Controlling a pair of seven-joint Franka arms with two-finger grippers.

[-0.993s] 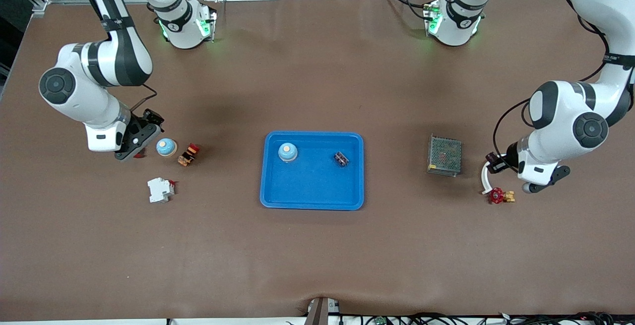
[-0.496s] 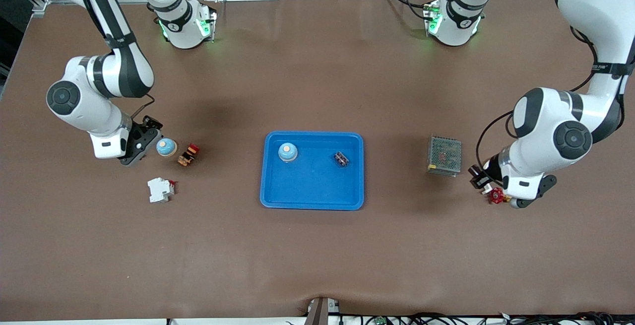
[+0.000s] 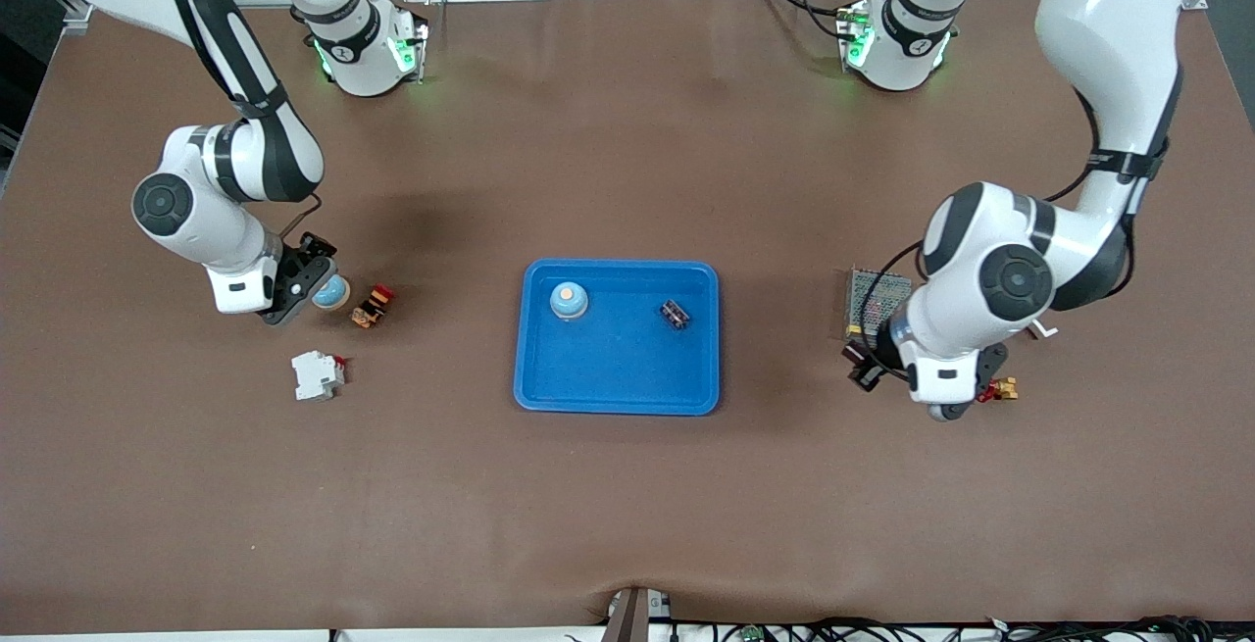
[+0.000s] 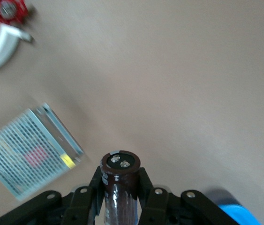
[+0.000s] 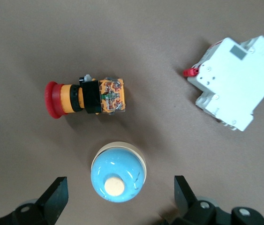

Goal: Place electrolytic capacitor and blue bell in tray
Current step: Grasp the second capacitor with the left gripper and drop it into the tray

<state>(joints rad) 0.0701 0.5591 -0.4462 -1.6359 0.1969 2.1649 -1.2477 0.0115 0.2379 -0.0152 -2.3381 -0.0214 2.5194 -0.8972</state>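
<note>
My left gripper [image 4: 120, 197] has swung in over the brown table [image 3: 627, 505] near the mesh box [image 3: 876, 301], clamping an electrolytic capacitor [image 4: 119, 180]. My right gripper [image 5: 120, 199] hangs spread over a blue bell [image 5: 118, 172]. The tray [image 3: 618, 382] already holds another bell [image 3: 568, 300].

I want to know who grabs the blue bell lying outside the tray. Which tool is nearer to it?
Right. The right tool hangs open directly over that blue bell; the left tool, shut on a capacitor, is by the mesh box.
</note>
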